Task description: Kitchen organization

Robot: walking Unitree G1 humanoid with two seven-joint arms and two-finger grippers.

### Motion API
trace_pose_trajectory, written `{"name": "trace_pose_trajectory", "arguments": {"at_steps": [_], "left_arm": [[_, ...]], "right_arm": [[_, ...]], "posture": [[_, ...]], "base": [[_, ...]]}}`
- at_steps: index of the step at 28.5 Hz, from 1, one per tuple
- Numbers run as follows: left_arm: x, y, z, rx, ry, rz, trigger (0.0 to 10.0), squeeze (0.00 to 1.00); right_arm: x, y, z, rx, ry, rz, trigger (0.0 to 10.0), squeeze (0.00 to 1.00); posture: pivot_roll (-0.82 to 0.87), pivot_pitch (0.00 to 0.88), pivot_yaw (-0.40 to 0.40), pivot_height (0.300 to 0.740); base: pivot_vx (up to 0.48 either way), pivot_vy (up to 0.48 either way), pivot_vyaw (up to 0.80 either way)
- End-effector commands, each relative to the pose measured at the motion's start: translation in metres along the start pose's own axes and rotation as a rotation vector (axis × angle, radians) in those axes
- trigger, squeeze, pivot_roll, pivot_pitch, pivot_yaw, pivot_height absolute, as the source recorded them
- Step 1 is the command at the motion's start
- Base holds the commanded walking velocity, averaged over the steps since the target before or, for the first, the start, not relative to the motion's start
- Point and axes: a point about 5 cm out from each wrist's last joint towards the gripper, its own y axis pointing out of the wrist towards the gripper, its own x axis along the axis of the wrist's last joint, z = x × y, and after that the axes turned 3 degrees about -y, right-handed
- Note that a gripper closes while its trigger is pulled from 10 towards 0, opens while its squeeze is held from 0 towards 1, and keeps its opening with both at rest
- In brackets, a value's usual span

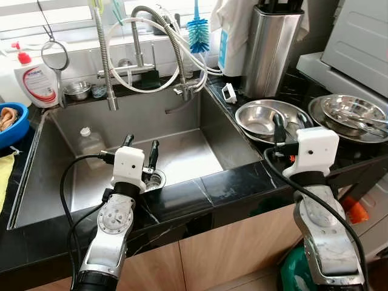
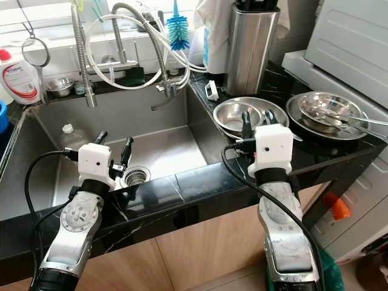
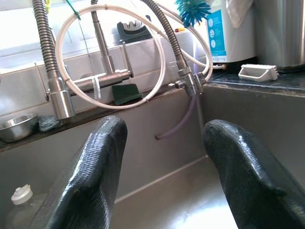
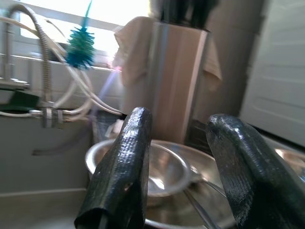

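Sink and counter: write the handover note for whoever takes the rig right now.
Left claw: open, empty, held over the sink near the drain.
Right claw: open, empty, held at the near rim of the steel bowl on the counter right of the sink.
A second steel dish holding utensils sits further right. A clear bottle stands in the sink's left part.
Done: nothing gripped yet.
Left: likely take the bowl first, then the rest.

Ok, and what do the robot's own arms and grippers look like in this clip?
Both arms are silver metal with round joint plates, each ending in a white boxy wrist housing. The left gripper and right gripper each have two long black fingers with a rubbery, textured surface. A black cable loops along each arm to the wrist.
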Motion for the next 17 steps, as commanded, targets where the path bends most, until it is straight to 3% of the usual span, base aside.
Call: {"name": "trace_pose_trajectory", "arguments": {"at_steps": [1,7,8,9,14,15,17], "left_arm": [[-0.001,0.000,0.002,0.000,0.000,0.009,10.0,0.00],[-0.001,0.001,0.002,-0.002,0.005,0.009,10.0,0.00],[-0.001,0.000,0.002,-0.005,0.007,0.010,10.0,0.00],[-0.001,0.000,0.000,-0.016,0.014,0.010,10.0,0.00],[0.000,0.000,0.000,-0.017,0.015,0.007,10.0,0.00],[0.000,0.001,0.000,-0.017,0.015,0.007,10.0,0.00],[0.000,0.001,0.000,-0.018,0.015,0.007,10.0,0.00]], "right_arm": [[0.000,-0.002,-0.003,-0.053,0.077,0.028,10.0,0.00],[-0.005,-0.006,0.000,-0.052,0.092,0.075,10.0,0.00],[-0.009,-0.011,0.003,-0.032,0.108,0.088,10.0,0.54],[-0.014,-0.016,0.006,-0.013,0.109,0.101,10.0,1.00],[-0.031,-0.026,0.003,-0.036,0.102,0.180,10.0,1.00],[-0.040,-0.028,-0.001,-0.065,0.100,0.233,10.0,0.00],[-0.045,-0.028,-0.004,-0.094,0.109,0.268,10.0,0.00]], "posture": [[-0.12,0.000,0.062,0.740],[-0.11,0.000,0.063,0.740],[-0.12,0.000,0.065,0.740],[-0.12,0.000,0.065,0.740],[-0.11,0.000,0.065,0.740],[-0.11,0.000,0.065,0.740],[-0.11,0.000,0.065,0.740]], "base": [[0.000,0.000,0.00],[0.000,0.000,0.00],[0.000,0.000,0.00],[0.000,0.000,0.00],[0.000,0.000,0.00],[0.000,0.000,0.00],[0.000,0.000,0.00]]}}
